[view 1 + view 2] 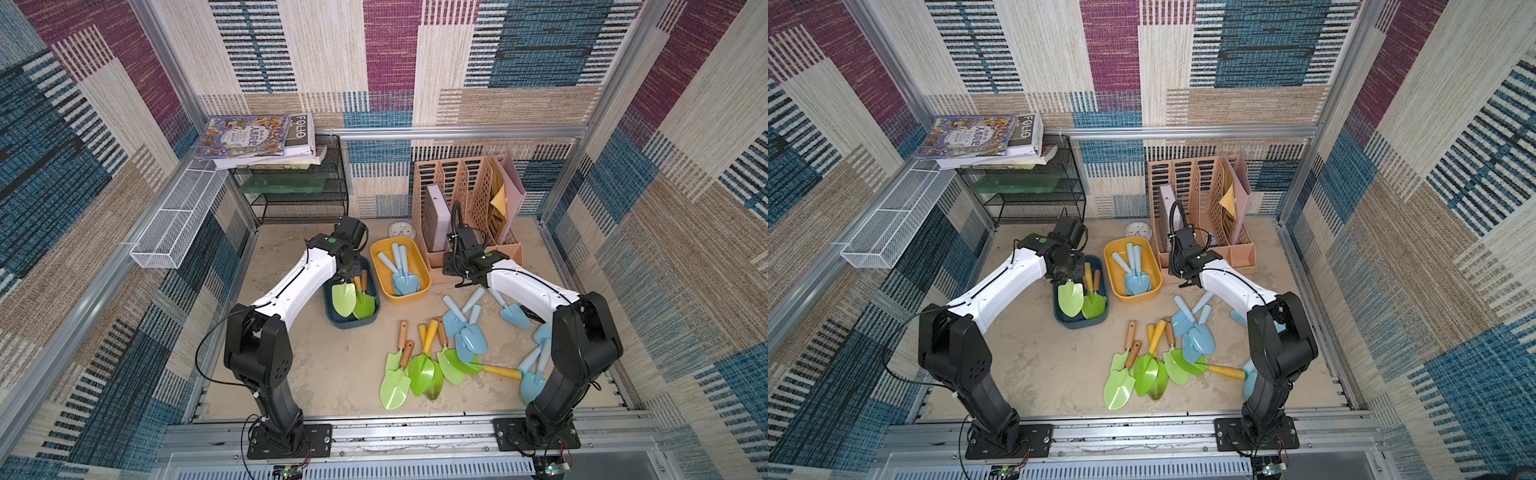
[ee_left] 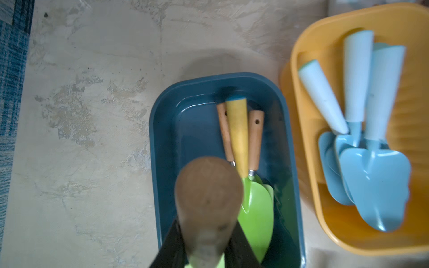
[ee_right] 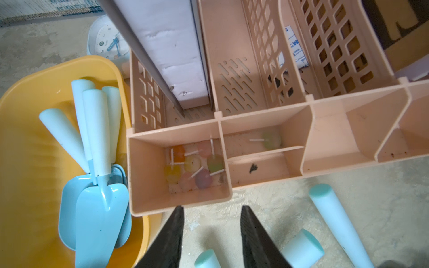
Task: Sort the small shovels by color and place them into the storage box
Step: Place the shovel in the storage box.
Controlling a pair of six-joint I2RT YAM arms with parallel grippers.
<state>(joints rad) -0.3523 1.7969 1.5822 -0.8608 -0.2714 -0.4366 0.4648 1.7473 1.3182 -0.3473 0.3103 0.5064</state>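
Far left: left gripper (image 2: 207,222), clamped tight on wooden handle (image 2: 207,192) of a green shovel (image 1: 343,297), hung blade-down over dark blue bin (image 1: 351,324). Gripped partway along the handle, butt end poking up at the wrist camera, probably to put the blade in first and clear the rim. Blade tip apparently down inside the bin; touching the floor or not, cannot tell. Already inside: more green shovels (image 1: 365,305), handles toward the far wall, stacked along one side, leaving room for this one. Judged step: lower and release.

Next right: yellow bin (image 1: 405,299), just beside the blue one, holding only pale blue shovels (image 1: 401,279), blades nested, handles fanned. Colour split consistent so far.

Further right, on the table: loose green shovels (image 1: 419,368) overlapping in a heap, loose blue shovels (image 1: 471,336) piled against them, more blue partly hidden behind the right arm. Well over half unsorted, as a guess.

Right gripper (image 3: 211,208): jaws partly apart, nothing between them, hovering above the table just in front of pink organiser (image 3: 162,204), blue handles (image 3: 301,248) right below. Likely parked clear of the left arm's drop, ready for a blue pick.
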